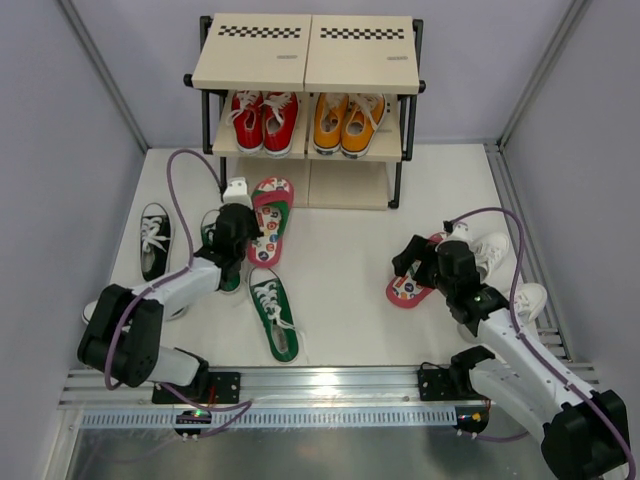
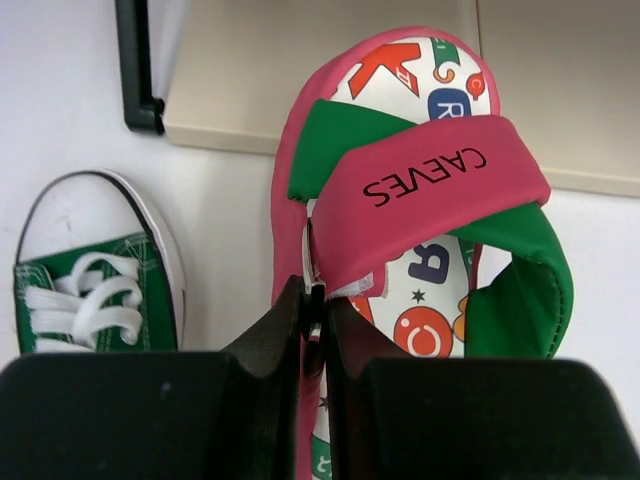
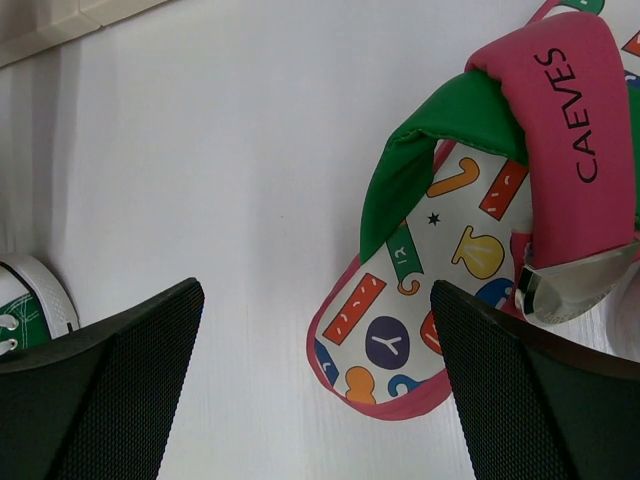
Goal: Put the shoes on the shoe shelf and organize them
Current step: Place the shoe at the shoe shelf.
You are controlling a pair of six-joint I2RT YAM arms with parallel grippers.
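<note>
Your left gripper [image 2: 315,305] is pinched nearly shut on the edge of the pink strap of the flip-flop [image 2: 420,190]. That shoe is held up in front of the shelf [image 1: 305,60], left of its middle, with its toe at the front edge of the bottom board. The grip takes only a thin bit of strap, well off the shoe's centre. If you lift higher, expect the sole to hang and swing, and the strap may slide out of the jaws. A drooping toe could also catch the bottom board's edge instead of riding onto it.

A green sneaker [image 2: 95,275] sits just beside the flip-flop, on the side away from the shelf's middle. A sideways swing could knock it.

Your right gripper [image 3: 315,300] stands wide, hovering over the second flip-flop [image 3: 440,300], which lies well out from the shelf's right post. A white shoe [image 1: 490,250] sits just beside it, so a careless closing could catch that too.

The middle board is full with the red pair [image 1: 265,118] and orange pair [image 1: 350,120]. Aim elsewhere, or you will crowd them.
</note>
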